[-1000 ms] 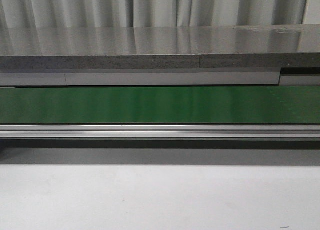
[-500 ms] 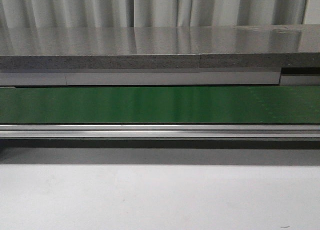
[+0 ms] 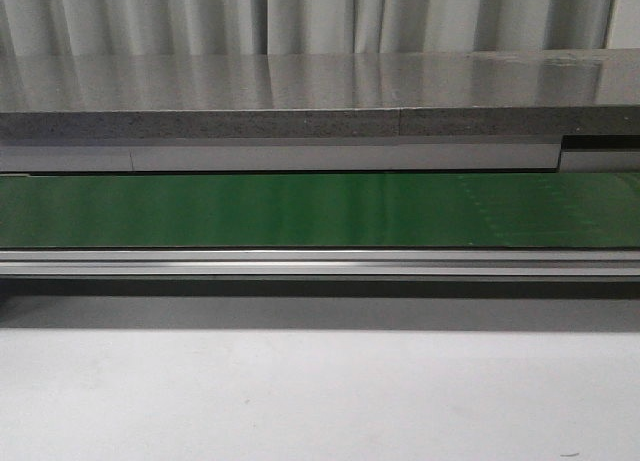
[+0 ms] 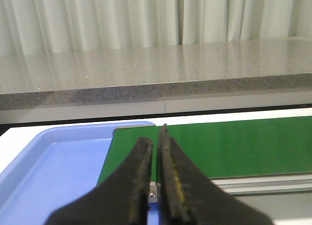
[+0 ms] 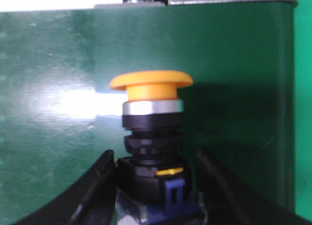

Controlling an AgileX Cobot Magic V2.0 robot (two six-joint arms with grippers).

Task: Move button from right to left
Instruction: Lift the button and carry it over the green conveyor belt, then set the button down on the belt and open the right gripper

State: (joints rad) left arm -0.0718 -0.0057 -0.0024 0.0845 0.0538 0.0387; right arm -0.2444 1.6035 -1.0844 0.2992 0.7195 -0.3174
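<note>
Left tool (image 4: pixel 155 178): two tapered black fingers, yellowish wear along inner edges. Right tool (image 5: pixel 153 186): glossy black fingers.

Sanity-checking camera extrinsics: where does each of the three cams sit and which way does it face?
Front: fixed, facing forward over the white table at the green belt and grey counter; no robot parts show.
Left wrist: on the left arm, looking along its closed left claw over a blue tray toward belt and counter.
Right wrist: on the right arm, close on the button between the right claw fingers, belt behind.
Shared: belt in all three; counter in front and left wrist.
</note>
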